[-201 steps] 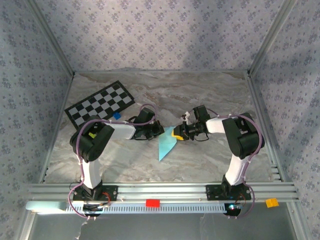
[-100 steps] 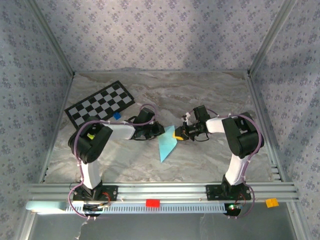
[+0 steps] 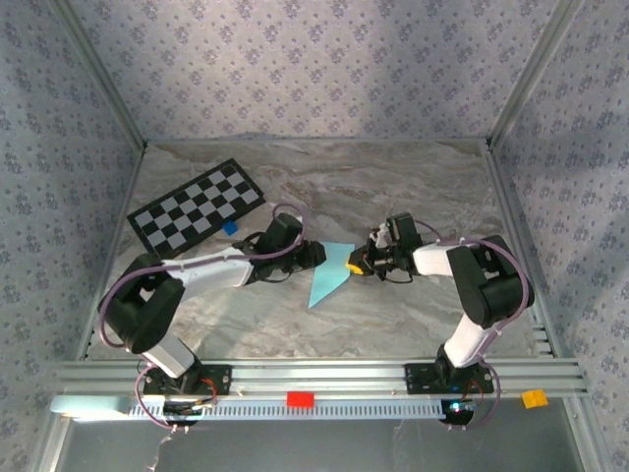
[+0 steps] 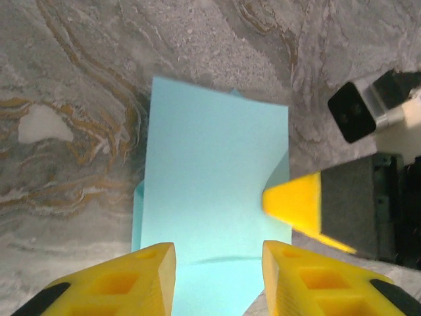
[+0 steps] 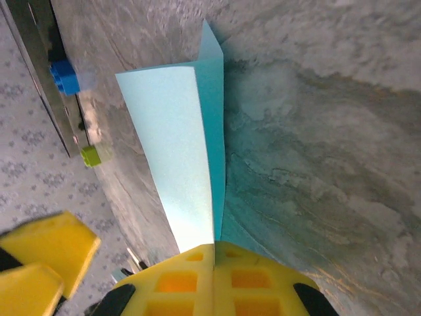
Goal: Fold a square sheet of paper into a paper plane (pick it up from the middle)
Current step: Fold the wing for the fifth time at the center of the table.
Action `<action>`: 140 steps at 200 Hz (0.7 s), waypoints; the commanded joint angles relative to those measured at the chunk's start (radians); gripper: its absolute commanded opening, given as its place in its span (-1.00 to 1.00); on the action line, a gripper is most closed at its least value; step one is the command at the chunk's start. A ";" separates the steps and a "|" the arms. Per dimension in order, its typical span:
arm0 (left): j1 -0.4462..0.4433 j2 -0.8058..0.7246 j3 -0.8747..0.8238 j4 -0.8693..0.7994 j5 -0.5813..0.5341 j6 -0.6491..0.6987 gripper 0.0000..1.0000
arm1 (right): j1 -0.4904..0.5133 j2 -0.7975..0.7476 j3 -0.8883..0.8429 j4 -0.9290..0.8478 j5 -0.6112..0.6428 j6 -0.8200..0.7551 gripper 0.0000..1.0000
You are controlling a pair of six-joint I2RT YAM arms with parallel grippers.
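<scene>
Both arms reach low over mid-bench with elbows bent and wrists turned inward, facing each other. Left gripper (image 3: 313,254) points right, jaws apart, gripping nothing. Right gripper (image 3: 354,264) points left, jaws pressed together, pinching an edge of the sheet of paper (image 3: 327,275). The gripper tips are near each other, not touching.

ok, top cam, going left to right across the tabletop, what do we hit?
checkerboard card → dark-blue block → left gripper → folded blue paper → right gripper
</scene>
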 commanded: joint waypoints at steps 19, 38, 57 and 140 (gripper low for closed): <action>-0.076 -0.116 -0.077 0.001 -0.172 0.086 -0.25 | 0.020 -0.060 -0.016 0.025 0.087 0.103 -0.97; -0.103 -0.151 -0.100 0.015 -0.229 0.124 -0.27 | 0.032 -0.078 -0.025 0.027 0.108 0.126 -0.96; -0.121 -0.169 -0.128 0.047 -0.258 0.154 -0.26 | 0.042 -0.083 -0.030 0.026 0.125 0.146 -0.96; -0.169 -0.168 -0.100 -0.024 -0.326 0.194 -0.21 | 0.047 -0.095 -0.048 0.027 0.137 0.163 -0.96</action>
